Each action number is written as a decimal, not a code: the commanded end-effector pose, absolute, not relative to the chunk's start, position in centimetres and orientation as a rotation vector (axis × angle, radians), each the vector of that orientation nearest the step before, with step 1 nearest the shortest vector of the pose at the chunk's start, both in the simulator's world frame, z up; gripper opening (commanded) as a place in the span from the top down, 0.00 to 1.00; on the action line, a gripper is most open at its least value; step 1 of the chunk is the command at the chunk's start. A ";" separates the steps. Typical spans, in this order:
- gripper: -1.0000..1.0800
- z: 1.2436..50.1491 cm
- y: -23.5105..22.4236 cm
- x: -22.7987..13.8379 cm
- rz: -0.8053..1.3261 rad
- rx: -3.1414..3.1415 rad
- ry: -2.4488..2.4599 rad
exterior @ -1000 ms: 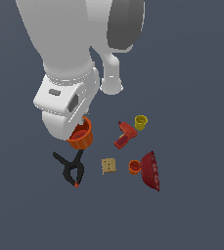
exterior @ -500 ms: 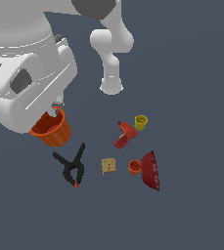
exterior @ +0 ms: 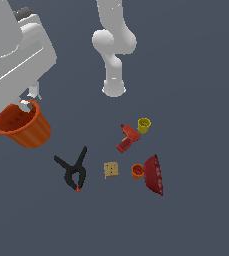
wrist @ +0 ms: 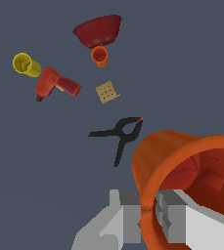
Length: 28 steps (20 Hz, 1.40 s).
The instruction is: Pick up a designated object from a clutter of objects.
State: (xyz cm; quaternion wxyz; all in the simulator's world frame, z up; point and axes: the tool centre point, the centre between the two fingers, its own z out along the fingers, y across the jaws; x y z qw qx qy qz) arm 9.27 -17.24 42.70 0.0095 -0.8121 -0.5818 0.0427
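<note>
The larger orange cup (exterior: 22, 124) hangs high above the floor at the exterior view's left, tilted, ribbed sides showing. My gripper (exterior: 27, 103) is shut on its rim, one finger inside and one outside. The wrist view shows the same cup (wrist: 182, 171) filling the lower corner, its thick rim pinched between my gripper (wrist: 150, 215) fingers (wrist: 125, 210). The rest of the clutter lies on the floor below, apart from the cup.
On the floor lie a black spring clamp (exterior: 74, 168), a tan block (exterior: 111, 170), a smaller orange cup (exterior: 137, 171) against a red bowl (exterior: 154, 174), a red tool-shaped piece (exterior: 128, 137) and a yellow cup (exterior: 144, 125). The arm's base (exterior: 114, 87) stands behind them.
The gripper has risen with the larger orange cup and moved toward the exterior view's left, away from the clutter. The items on the floor have not shifted.
</note>
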 end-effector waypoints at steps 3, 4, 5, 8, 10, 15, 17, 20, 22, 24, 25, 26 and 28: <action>1.00 44.3 -18.5 9.9 0.132 -2.538 -1.819; 1.00 44.6 -18.8 10.0 0.132 -2.538 -1.819; 1.00 44.8 -19.0 10.1 0.132 -2.538 -1.819; 1.00 45.6 -19.7 10.5 0.132 -2.538 -1.819; 1.00 46.0 -20.1 10.7 0.132 -2.538 -1.819; 1.00 46.8 -20.8 11.0 0.132 -2.538 -1.819; 1.00 47.0 -21.0 11.2 0.132 -2.538 -1.819; 1.00 47.3 -21.2 11.3 0.132 -2.538 -1.819; 1.00 47.4 -21.3 11.3 0.132 -2.538 -1.819; 1.00 47.5 -21.3 11.4 0.132 -2.538 -1.819; 1.00 47.5 -21.4 11.4 0.132 -2.538 -1.819; 1.00 47.5 -21.4 11.4 0.132 -2.538 -1.819; 1.00 47.5 -21.4 11.4 0.132 -2.538 -1.819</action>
